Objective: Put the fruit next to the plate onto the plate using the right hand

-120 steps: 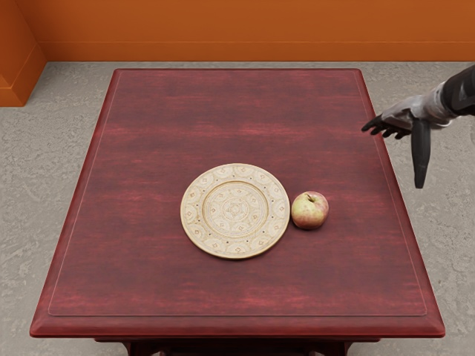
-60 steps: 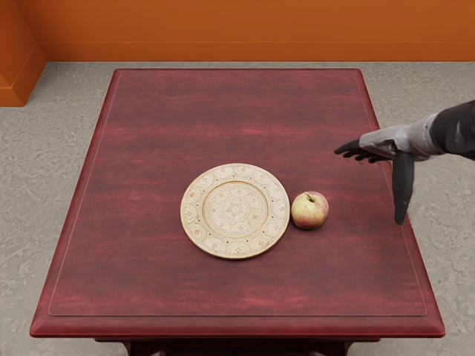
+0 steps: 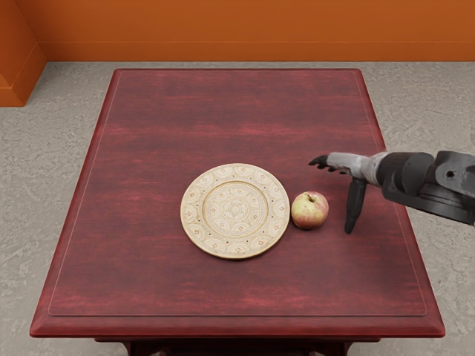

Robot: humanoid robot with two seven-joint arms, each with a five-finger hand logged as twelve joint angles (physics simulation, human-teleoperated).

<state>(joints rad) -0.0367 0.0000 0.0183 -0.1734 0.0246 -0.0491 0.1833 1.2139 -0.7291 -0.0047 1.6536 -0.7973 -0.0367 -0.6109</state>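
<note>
A cream patterned plate [image 3: 234, 211] lies near the middle of the dark red table [image 3: 148, 282]. A yellow-red apple [image 3: 309, 210] sits on the table just to the right of the plate, not touching it. My right hand [image 3: 340, 185] reaches in from the right edge and hovers just right of and above the apple. Its fingers [image 3: 321, 161] stretch out toward the left and the thumb [image 3: 353, 211] hangs down beside the apple. The hand is open and holds nothing. The left arm does not show.
The table stands on a grey speckled floor [image 3: 30, 170] before an orange wall [image 3: 237, 30]. The right forearm [image 3: 427, 180] crosses the table's right edge.
The right hand has moved left and down from beyond the table's right edge to just beside the apple. The apple and plate have not moved.
</note>
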